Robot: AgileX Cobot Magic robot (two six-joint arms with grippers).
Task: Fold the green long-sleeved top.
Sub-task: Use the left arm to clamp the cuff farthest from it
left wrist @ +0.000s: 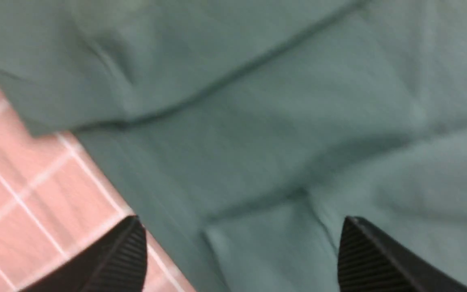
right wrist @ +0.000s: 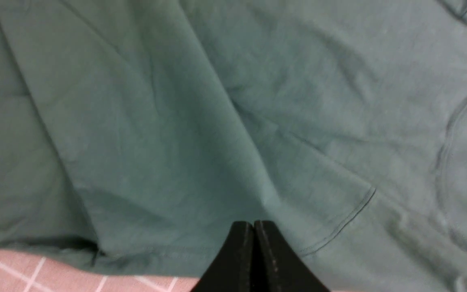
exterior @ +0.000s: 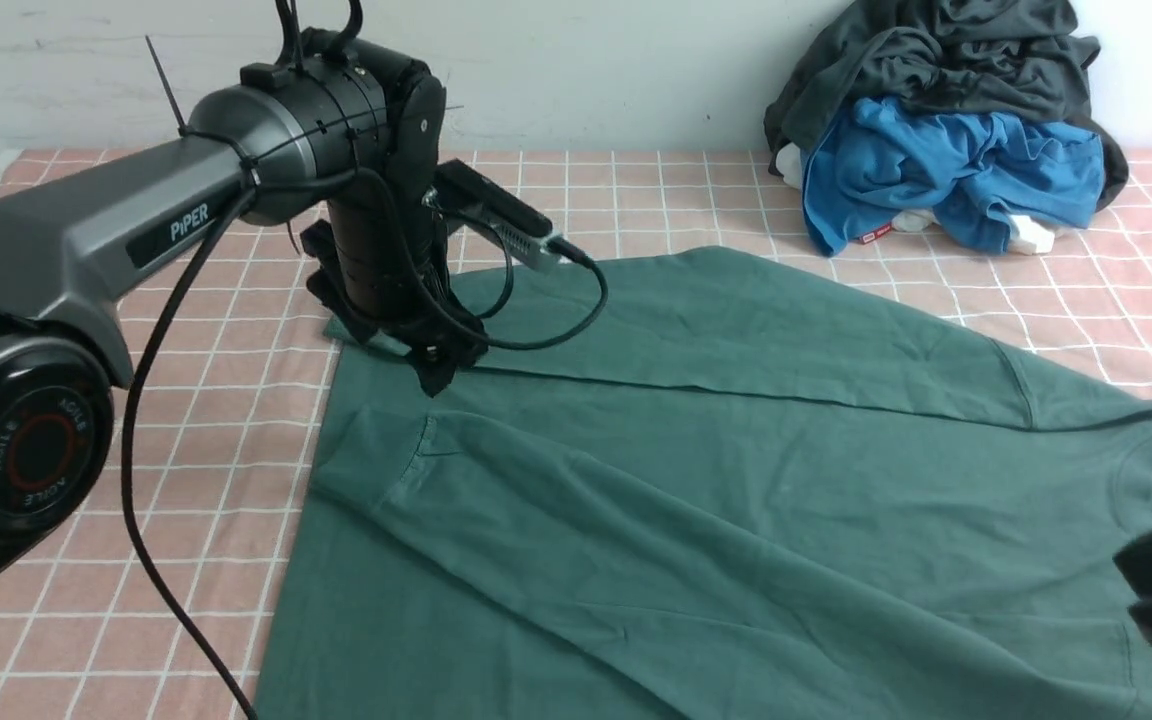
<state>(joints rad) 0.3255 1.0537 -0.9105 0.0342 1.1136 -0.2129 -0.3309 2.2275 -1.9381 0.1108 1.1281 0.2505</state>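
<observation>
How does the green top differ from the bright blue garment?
The green top is spread out wide, with sleeves folded across it, while the blue garment is bunched in a heap. The green top lies with nothing piled on it, but the blue garment has a dark grey garment on top. The green top is a muted green; the blue garment is vivid blue. Both are cloth and show creases.

The bench (exterior: 211,400) is lying open along the left side of the green top (exterior: 736,480) — a usable lane, with 1 dangling cable (exterior: 151,560) crossing it. Beyond the top, 1 clothes heap (exterior: 946,130) is blocking the far right.
</observation>
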